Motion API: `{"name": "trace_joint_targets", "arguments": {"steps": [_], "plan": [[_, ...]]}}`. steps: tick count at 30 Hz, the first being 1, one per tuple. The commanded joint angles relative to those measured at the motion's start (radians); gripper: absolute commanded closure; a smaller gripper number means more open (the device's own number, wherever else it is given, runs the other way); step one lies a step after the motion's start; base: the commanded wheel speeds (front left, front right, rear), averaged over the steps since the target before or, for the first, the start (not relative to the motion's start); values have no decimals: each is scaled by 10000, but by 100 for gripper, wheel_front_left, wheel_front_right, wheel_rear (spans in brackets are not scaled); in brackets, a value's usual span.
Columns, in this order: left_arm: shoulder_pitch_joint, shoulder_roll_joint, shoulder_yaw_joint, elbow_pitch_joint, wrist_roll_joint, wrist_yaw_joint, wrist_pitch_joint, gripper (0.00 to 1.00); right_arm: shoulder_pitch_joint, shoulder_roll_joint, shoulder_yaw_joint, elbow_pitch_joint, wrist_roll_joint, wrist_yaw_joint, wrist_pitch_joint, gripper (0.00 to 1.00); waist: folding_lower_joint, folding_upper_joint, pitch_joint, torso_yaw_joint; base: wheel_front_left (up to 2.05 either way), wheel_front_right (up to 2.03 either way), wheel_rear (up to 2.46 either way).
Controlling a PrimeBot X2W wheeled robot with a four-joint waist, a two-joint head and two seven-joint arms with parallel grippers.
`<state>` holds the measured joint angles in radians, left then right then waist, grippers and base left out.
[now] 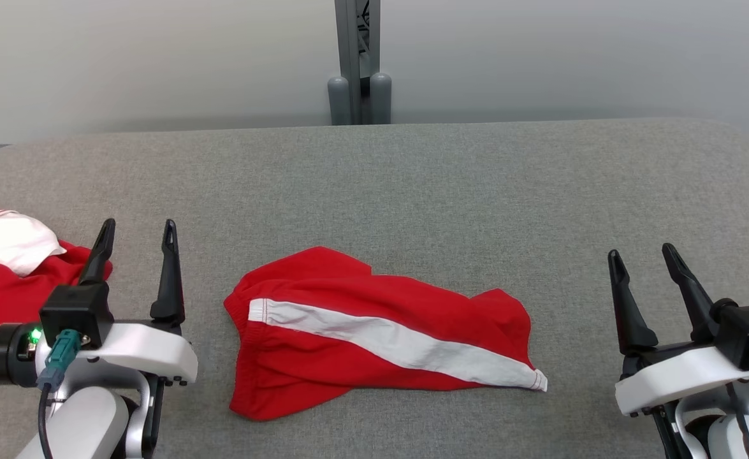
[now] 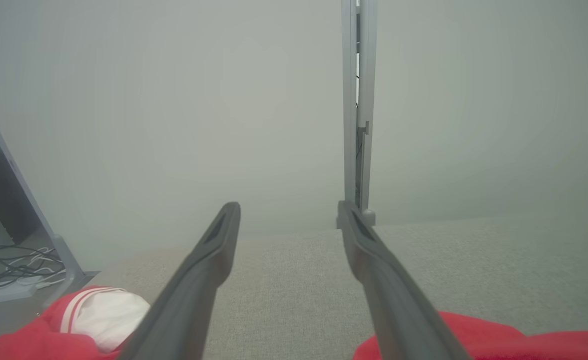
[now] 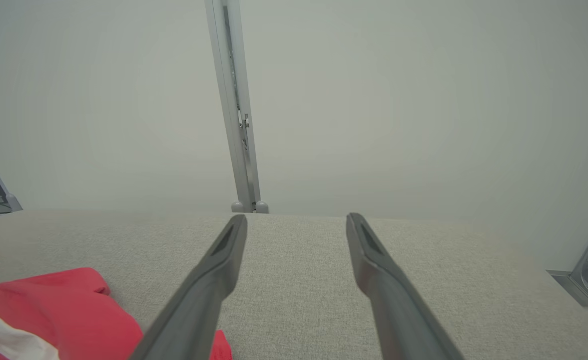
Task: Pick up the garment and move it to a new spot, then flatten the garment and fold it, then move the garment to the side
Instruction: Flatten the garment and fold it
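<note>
A red garment (image 1: 374,331) with a white stripe lies rumpled on the grey table (image 1: 412,185), near the front middle. Its edge shows at the lower right of the left wrist view (image 2: 499,340) and the lower left of the right wrist view (image 3: 58,310). My left gripper (image 1: 138,237) hangs open to the garment's left, fingers apart with nothing between them, as its own view confirms (image 2: 288,212). My right gripper (image 1: 642,258) stands open to the garment's right, clear of the cloth, and is likewise empty in its own view (image 3: 296,220).
A second red and white piece of clothing (image 1: 4,268) is heaped at the table's left edge, just behind my left gripper. A grey post (image 1: 358,64) rises behind the table's far edge. Cables lie on the floor (image 2: 8,270) past the left side.
</note>
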<state>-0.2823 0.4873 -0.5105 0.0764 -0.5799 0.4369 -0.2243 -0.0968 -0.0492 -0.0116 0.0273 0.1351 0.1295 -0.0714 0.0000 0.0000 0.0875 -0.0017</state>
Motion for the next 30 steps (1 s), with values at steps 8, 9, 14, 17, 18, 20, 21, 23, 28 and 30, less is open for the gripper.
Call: {"name": "trace_joint_targets", "arguments": {"steps": [8, 9, 14, 17, 18, 20, 21, 23, 28, 30], "plan": [[733, 54, -158, 197, -228, 31, 155, 0, 493, -41, -137, 18, 124, 23, 66, 0, 0, 0, -272, -124, 0, 0, 0], [817, 59, -176, 221, -269, 19, 179, 0, 558, -41, -164, 15, 149, 23, 75, 0, 0, 0, -310, -125, 0, 0, 0], [1137, 148, -249, 216, -348, 46, 234, 0, 828, -43, -214, -24, 308, 23, 109, 0, 0, 0, -506, -145, 0, 0, 0], [1219, 161, -271, 162, -361, 95, 257, 0, 871, -41, -224, -30, 333, 23, 129, 0, 0, 0, -559, -141, 0, 0, 0], [1306, 182, -303, 106, -365, 121, 303, 0, 889, -41, -223, -55, 344, 23, 148, 0, 0, 0, -578, -134, 0, 0, 0], [1319, 190, -322, 84, -371, 117, 332, 0, 906, -41, -219, -64, 372, 23, 154, 0, 0, 0, -583, -126, 0, 0, 0], [1319, 203, -330, 66, -369, 117, 344, 0, 921, -41, -200, -64, 403, 23, 164, 0, 0, 0, -589, -122, 0, 0, 0], [1303, 229, -390, 71, -313, 134, 424, 0, 952, -43, -174, -69, 411, 23, 183, 0, 0, 0, -591, -108, 0, 0, 0], [1221, 217, -462, 159, -317, 96, 452, 0, 967, -41, -125, -99, 422, 23, 179, 0, 0, 0, -568, -107, 0, 0, 0], [1176, 209, -479, 172, -334, 59, 478, 0, 946, -41, -141, -115, 434, 23, 169, 0, 0, 0, -542, -105, 0, 0, 0]]}}
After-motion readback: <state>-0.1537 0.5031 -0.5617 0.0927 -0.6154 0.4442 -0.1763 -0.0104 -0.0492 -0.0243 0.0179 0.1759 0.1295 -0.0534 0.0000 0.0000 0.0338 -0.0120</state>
